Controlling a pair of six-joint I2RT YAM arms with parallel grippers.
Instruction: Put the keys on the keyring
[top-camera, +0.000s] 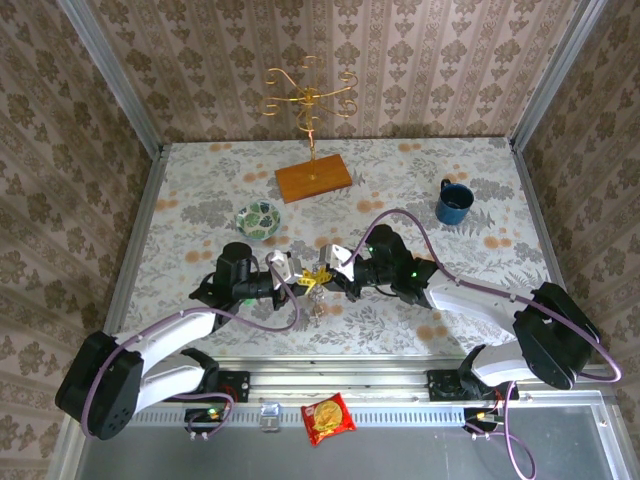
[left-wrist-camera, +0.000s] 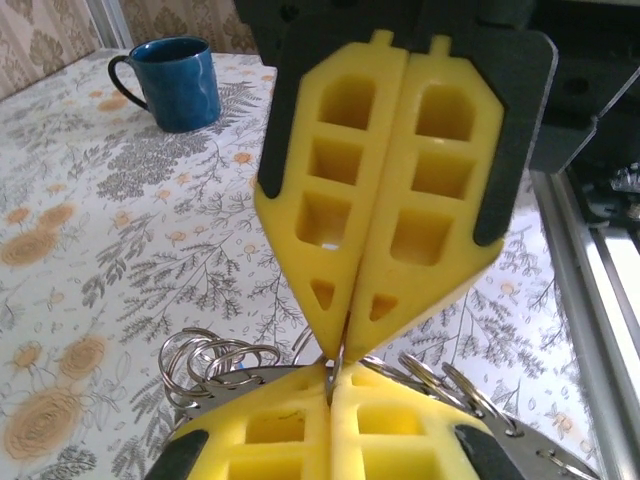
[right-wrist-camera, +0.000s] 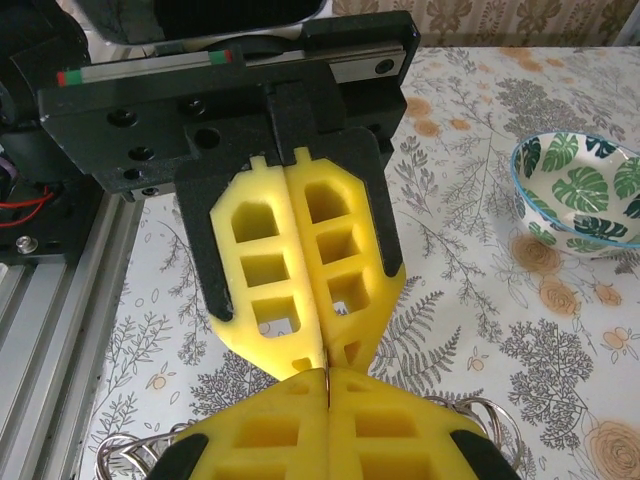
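Left gripper (left-wrist-camera: 330, 392) and right gripper (right-wrist-camera: 328, 388) meet tip to tip, both clamped on the keyring (left-wrist-camera: 215, 362) between them; threading looks underway; keys on it: cannot tell.

One blue enamel mug (top-camera: 453, 203), one green-and-white leaf-patterned bowl (top-camera: 258, 219), one gold wire stand (top-camera: 312, 120) and one red snack packet (top-camera: 328, 418) are counted, plus two yellow-padded grippers: left gripper (left-wrist-camera: 330, 390), right gripper (right-wrist-camera: 328, 380).

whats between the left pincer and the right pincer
Hardly a gap: the left pincer and right pincer meet tip to tip; in the left wrist view a thin metal edge of the ring bunch is nipped between them.
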